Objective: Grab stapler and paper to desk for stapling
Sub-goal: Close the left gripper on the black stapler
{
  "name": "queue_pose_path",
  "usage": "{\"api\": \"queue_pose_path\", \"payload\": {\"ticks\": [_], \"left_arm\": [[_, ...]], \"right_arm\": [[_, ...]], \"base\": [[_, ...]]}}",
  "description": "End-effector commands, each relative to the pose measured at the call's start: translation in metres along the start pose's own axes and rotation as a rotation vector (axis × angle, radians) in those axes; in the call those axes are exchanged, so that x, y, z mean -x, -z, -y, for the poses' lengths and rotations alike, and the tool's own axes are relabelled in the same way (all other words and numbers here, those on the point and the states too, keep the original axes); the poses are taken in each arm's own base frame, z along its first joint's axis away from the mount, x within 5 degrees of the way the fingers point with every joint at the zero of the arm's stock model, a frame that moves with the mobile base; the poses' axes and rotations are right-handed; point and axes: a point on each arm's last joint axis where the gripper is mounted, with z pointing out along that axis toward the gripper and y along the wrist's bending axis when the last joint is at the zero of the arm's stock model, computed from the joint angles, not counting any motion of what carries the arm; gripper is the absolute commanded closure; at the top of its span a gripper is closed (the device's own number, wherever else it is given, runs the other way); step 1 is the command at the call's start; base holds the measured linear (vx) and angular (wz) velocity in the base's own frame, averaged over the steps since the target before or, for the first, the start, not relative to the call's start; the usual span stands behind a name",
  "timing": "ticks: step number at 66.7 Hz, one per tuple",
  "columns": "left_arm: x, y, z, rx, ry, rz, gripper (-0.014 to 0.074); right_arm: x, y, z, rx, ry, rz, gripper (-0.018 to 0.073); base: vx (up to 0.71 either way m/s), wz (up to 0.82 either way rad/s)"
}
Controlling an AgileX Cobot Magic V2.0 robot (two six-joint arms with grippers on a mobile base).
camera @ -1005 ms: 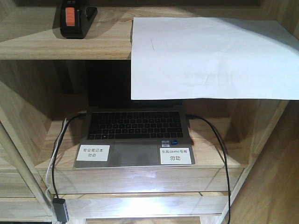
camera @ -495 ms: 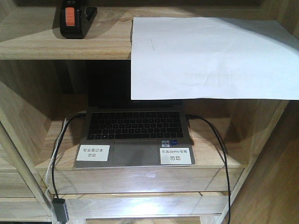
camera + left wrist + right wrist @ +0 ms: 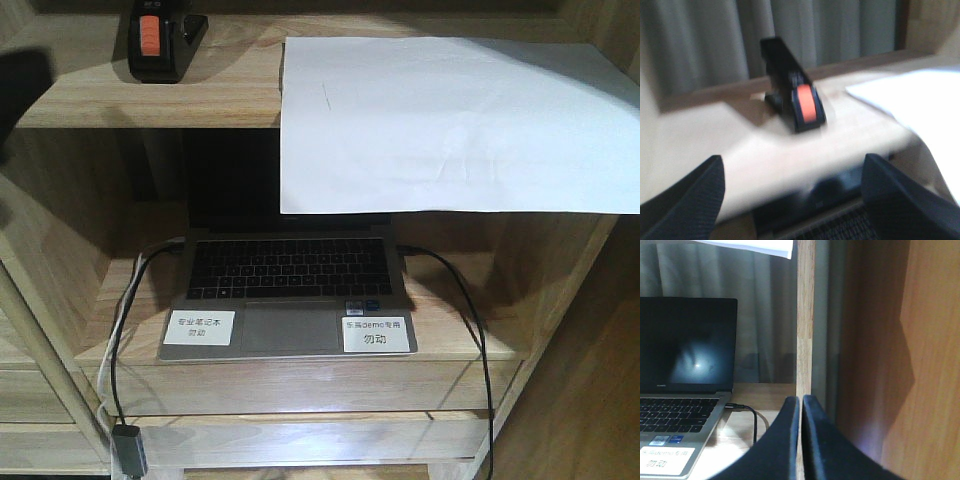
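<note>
- The stapler [image 3: 160, 40] is sitting on the upper shelf [image 3: 230, 95] of a pale wooden shelving unit, toward the left, with its orange-red patch facing the front.
- The paper [image 3: 450, 120] is lying on the same shelf to the right of the stapler, clearly apart from it. Its front part is hanging over the shelf edge and covering the top of the screen below.
- The left fingers [image 3: 687, 200] are standing wide open with nothing between them. In the blurred left wrist view the stapler [image 3: 796, 95] is showing beyond the gap between them, well clear of both tips, and a corner of the paper [image 3: 910, 100] is showing at the right.
- The right fingers [image 3: 785, 440] are pressing together, closed on nothing, in front of an upright wooden post [image 3: 805, 315] beside the lower bay.
- A laptop [image 3: 290, 290] is sitting open on the lower shelf with its screen dark and two white labels [image 3: 198, 326] sticking on its palm rest.
- Black cables [image 3: 470, 320] are running from both sides of the laptop down over the shelf front.
- A dark blurred shape [image 3: 25, 85] is showing at the left edge of the front view; I cannot tell what it is.
</note>
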Motion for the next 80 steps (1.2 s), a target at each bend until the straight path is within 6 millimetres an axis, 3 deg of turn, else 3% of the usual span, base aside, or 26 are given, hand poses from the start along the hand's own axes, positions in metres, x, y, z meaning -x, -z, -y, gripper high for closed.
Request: {"api": "queue_pose_path", "payload": {"ticks": [1, 20, 31, 57, 72, 80], "left_arm": [[0.028, -0.019, -0.001, -0.006, 0.012, 0.055, 0.0045], [0.080, -0.080, -0.003, -0.020, 0.060, -0.020, 0.0045], [0.094, -0.112, -0.004, -0.027, 0.086, -0.071, 0.0045], [0.095, -0.164, -0.005, -0.024, 0.156, -0.205, 0.0045], [0.090, -0.182, -0.005, -0.013, 0.177, -0.281, 0.0049], [0.089, -0.186, -0.005, -0.012, 0.177, -0.314, 0.0101]], "right_arm": [[0.006, 0.001, 0.000, 0.003, 0.003, 0.084, 0.0568], [0.006, 0.001, 0.000, 0.003, 0.003, 0.084, 0.0568], [0.006, 0.001, 0.000, 0.003, 0.003, 0.084, 0.0568], [0.006, 0.001, 0.000, 0.003, 0.003, 0.084, 0.0568], [0.007, 0.001, 0.000, 0.003, 0.003, 0.085, 0.0568], [0.007, 0.001, 0.000, 0.003, 0.003, 0.085, 0.0568]], "base": [[0.00, 0.00], [0.00, 0.00], [0.00, 0.00], [0.00, 0.00], [0.00, 0.00], [0.00, 0.00]]}}
